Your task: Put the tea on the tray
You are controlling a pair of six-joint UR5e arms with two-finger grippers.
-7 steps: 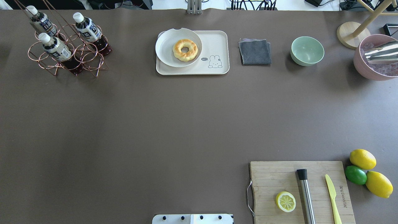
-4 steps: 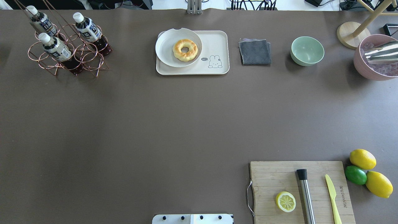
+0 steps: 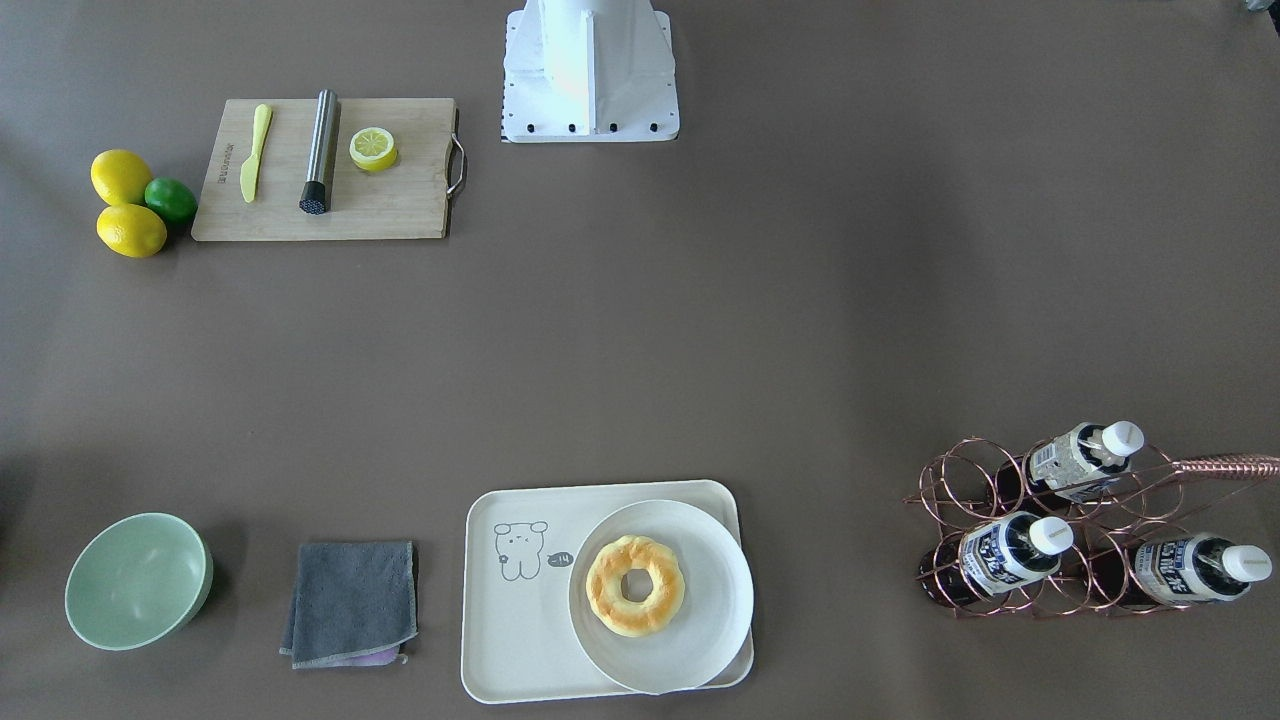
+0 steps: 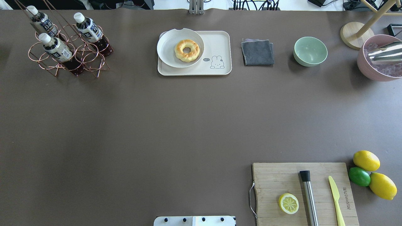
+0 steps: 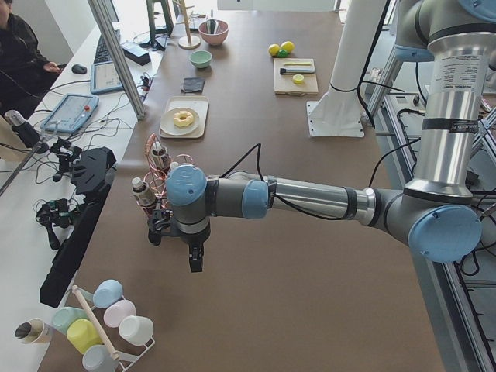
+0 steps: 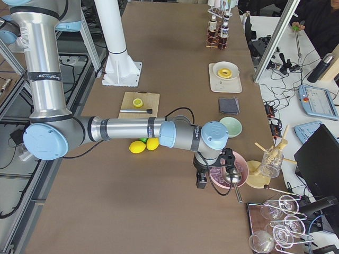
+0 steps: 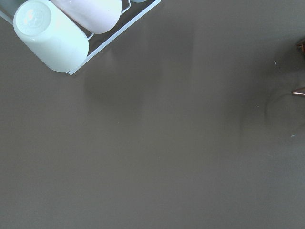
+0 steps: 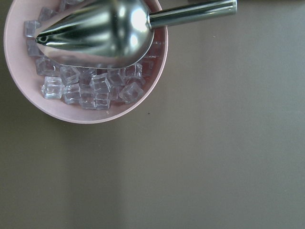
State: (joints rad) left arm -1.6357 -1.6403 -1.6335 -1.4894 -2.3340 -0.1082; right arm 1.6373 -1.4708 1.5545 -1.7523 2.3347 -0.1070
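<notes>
The tea (image 4: 89,29) is kept tilted in the copper rack (image 4: 91,58) beside 2 alike bottles, well apart from the tray (image 4: 220,40) — whether the left gripper (image 5: 195,260) or the right gripper (image 6: 201,180) is open cannot be told — and the rack may be dragged if the bottle is pulled out askew.

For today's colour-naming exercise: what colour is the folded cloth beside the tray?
Dark grey cloth; clearest in the overhead view.

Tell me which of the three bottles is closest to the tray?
The rightmost bottle in the overhead view; the other two sit farther left, away from the tray.
</notes>
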